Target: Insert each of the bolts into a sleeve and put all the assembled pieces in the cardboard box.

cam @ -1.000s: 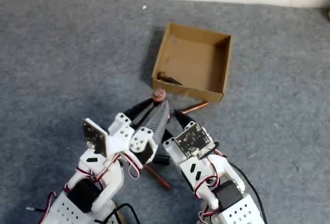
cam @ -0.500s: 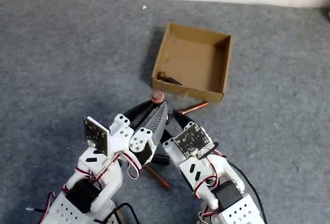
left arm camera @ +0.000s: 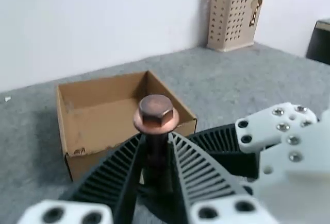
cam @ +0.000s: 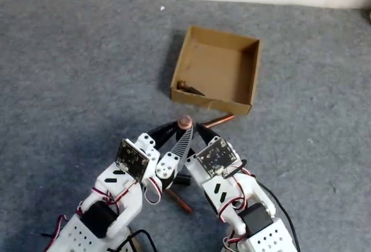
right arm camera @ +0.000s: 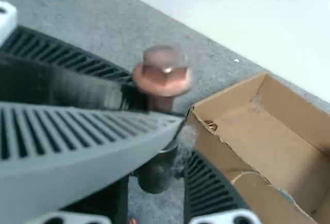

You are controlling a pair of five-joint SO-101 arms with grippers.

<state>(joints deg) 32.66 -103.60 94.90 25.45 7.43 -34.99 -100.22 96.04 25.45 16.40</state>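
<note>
Left tool (left arm camera: pixel 154 154) clamped on the bolt (left arm camera: pixel 156 115), held upright with hex head above the grip, just near of the cardboard box (cam: pixel 211 105) | right tool (cam: pixel 200 129) close on its right, state cannot be told | high view adds: one piece (cam: pixel 188 87) inside box, copper sleeve (cam: pixel 219 120) on surface (cam: pixel 69 61) by near wall.
</note>
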